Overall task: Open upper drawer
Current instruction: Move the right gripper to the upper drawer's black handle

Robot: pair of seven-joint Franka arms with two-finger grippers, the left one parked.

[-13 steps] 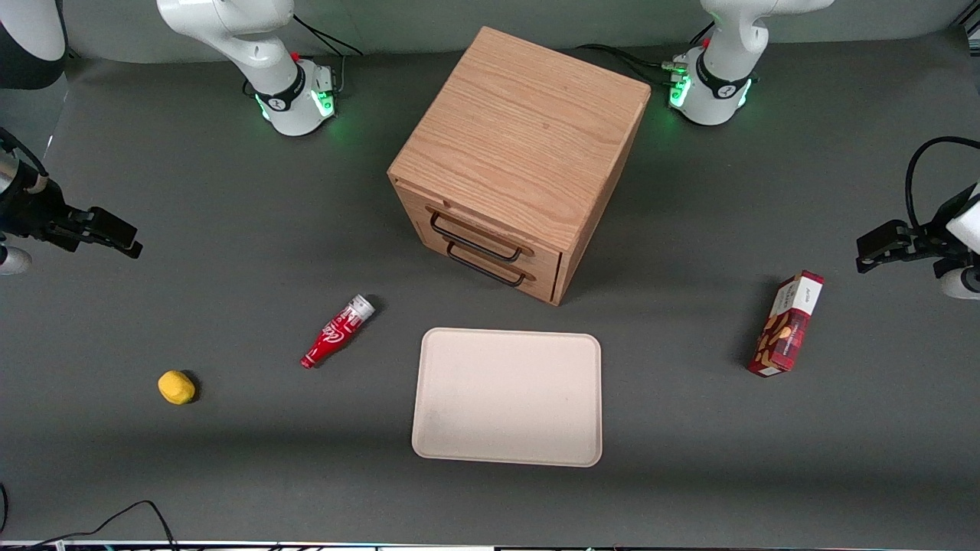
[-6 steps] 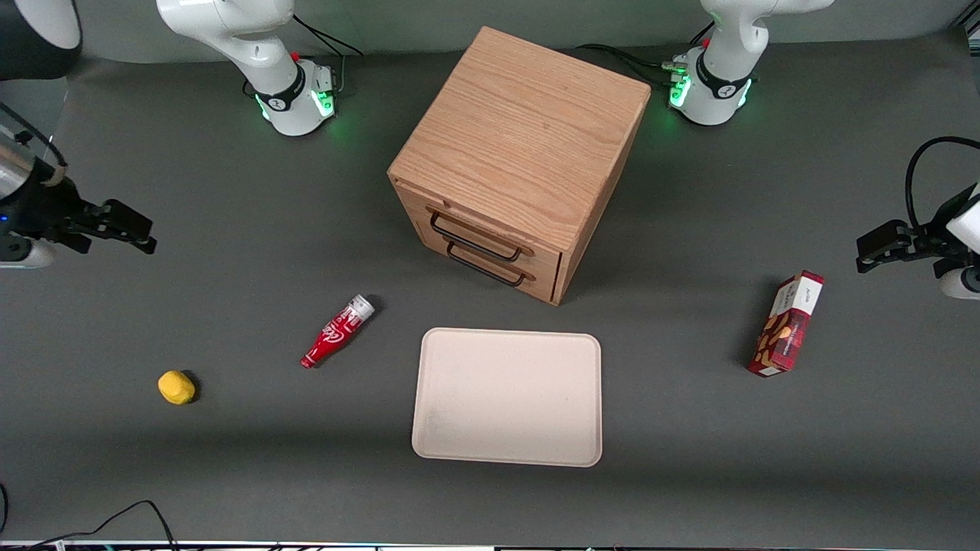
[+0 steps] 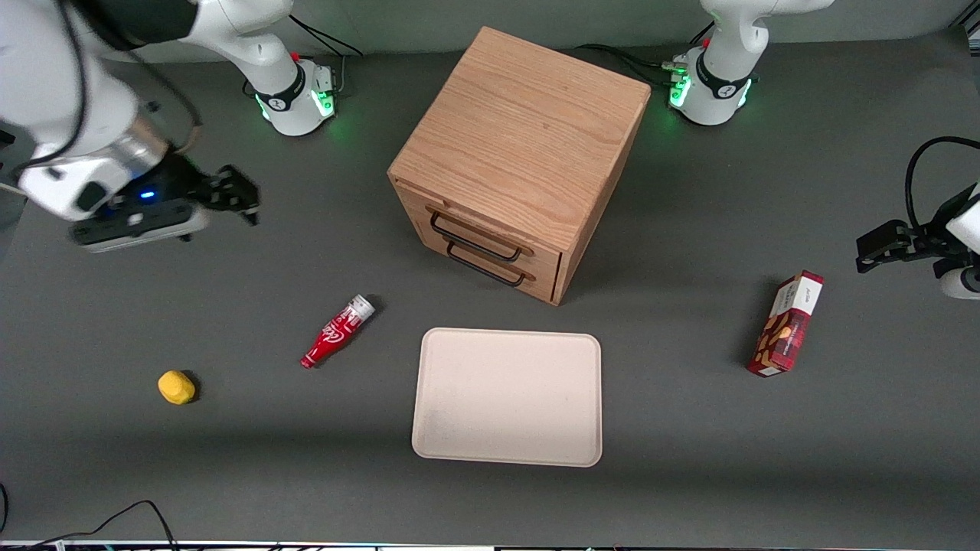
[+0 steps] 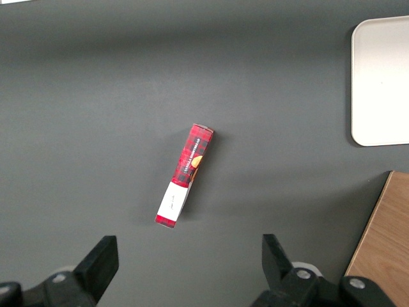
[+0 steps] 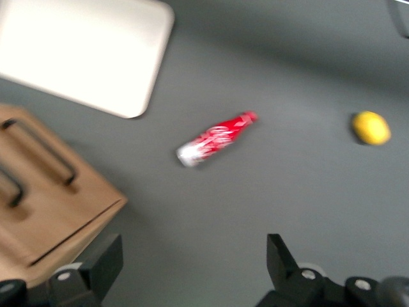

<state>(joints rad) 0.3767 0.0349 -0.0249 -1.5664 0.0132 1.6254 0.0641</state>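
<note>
My pincer (image 3: 243, 200): matt black plastic, hanging above matt grey tabletop (image 3: 689, 459). Upper drawer (image 3: 482, 229): light grained wood w/ thin black wire handle. Tray (image 3: 507, 396): smooth, matt cream.

Motion blurs the scene behind the claw (image 3: 233, 195); the cabinet (image 5: 45, 192) is cut off.

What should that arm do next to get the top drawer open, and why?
Probably carry the gripper closer to the cabinet and line its open fingers up with the upper drawer's handle. The gripper hangs above bare table toward the working arm's end, well apart from the cabinet, holding nothing, and the upper drawer looks shut.
</note>
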